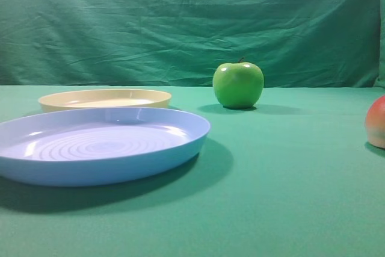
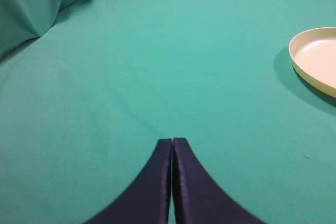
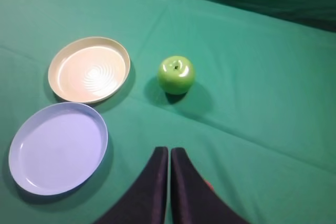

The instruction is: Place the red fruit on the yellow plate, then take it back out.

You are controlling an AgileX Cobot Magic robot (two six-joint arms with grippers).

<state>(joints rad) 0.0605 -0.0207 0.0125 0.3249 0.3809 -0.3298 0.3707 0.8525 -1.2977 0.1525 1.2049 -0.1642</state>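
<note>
Pressed-together right end effector seemingly hides the frame-cropped red fruit beneath.

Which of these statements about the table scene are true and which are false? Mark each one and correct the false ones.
1. The yellow plate has nothing on it. True.
2. The green apple sits on the blue plate. False: it stands on the green cloth, apart from both plates.
3. The left pincer is shut with nothing between its tips. True.
4. The red fruit lies on the yellow plate. False: it rests on the cloth at the right edge of the high view.
5. The right pincer is wide open. False: its tips are together.
</note>
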